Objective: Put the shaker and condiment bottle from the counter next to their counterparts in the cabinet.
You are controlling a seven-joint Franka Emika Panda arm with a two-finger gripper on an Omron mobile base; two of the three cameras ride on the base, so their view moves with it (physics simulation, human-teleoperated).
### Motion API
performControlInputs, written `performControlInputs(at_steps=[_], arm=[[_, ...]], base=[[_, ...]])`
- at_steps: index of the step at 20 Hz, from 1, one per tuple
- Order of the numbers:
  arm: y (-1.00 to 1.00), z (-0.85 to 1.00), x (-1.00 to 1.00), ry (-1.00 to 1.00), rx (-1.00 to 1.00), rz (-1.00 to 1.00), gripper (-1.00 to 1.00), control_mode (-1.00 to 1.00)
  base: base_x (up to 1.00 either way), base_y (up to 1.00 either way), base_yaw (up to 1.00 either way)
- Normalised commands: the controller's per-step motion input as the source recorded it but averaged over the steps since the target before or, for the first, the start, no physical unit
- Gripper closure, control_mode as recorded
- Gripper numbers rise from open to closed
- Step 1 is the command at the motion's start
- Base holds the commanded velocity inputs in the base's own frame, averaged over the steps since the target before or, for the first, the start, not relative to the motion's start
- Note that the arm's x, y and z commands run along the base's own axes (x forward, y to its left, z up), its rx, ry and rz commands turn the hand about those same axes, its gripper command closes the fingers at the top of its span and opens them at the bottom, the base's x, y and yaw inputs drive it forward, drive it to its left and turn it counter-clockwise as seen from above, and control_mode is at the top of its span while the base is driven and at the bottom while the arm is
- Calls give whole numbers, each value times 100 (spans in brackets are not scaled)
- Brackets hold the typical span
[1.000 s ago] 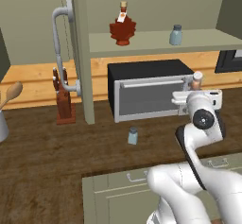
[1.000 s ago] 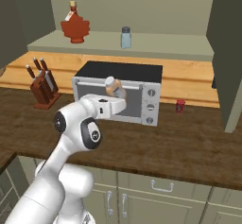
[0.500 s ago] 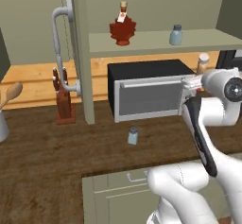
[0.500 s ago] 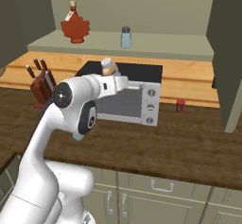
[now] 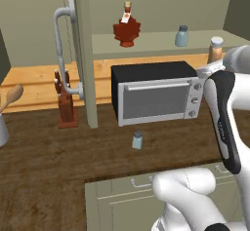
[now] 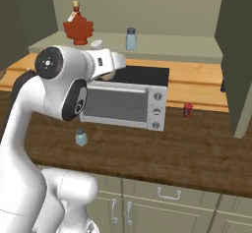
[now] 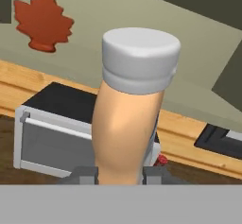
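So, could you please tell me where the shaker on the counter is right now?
The shaker stands on the dark counter just in front of the toaster oven, near its left end in the left base view.

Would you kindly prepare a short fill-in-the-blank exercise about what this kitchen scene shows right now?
1. The gripper is shut on the ____, which has a whitish cap.
2. On the counter, in front of the toaster oven, stands a small ____.
3. On the cabinet shelf, the twin shaker stands beside the dark red ____-shaped bottle.

Missing words: condiment bottle; shaker; maple-leaf
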Motion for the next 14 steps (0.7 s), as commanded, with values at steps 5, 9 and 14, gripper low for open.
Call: performControlInputs(at_steps=[5, 9, 14], arm=[[1, 36, -4, -2, -3, 3, 100, -100], [27, 7, -1, 0, 0, 2, 100, -100], [37, 8, 0, 3, 6, 2, 100, -100]], base=[[0, 0, 0], [0, 0, 0], [0, 0, 0]])
